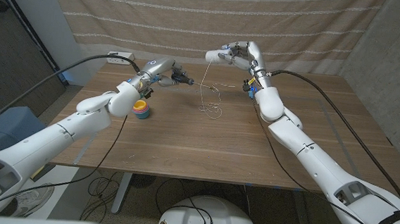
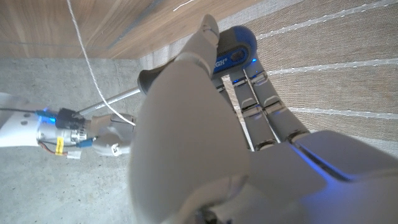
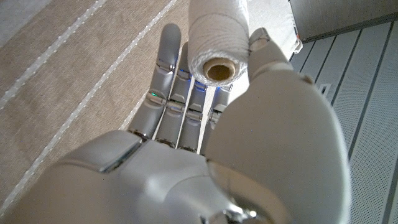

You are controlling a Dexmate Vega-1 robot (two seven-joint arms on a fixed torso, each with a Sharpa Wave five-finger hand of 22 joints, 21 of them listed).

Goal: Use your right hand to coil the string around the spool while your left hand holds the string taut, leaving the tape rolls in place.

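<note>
My right hand (image 1: 240,55) is raised over the table's far side and holds a white spool (image 1: 214,56) wound with string; in the right wrist view the spool (image 3: 217,43) sits between the thumb and the fingers (image 3: 171,74). Thin white string (image 1: 202,89) hangs from the spool to a loose tangle (image 1: 211,110) on the table. My left hand (image 1: 162,70) is lifted just to the spool's left with its fingers curled in. In the left wrist view the string (image 2: 87,62) runs from the table and passes behind that hand's thumb. Stacked coloured tape rolls (image 1: 141,111) stand below the left forearm.
The wooden table (image 1: 204,148) is bare in front of the string. A striped cloth (image 1: 214,14) hangs behind it. A white power strip (image 1: 121,56) lies at the far left corner. Black cables trail from both arms.
</note>
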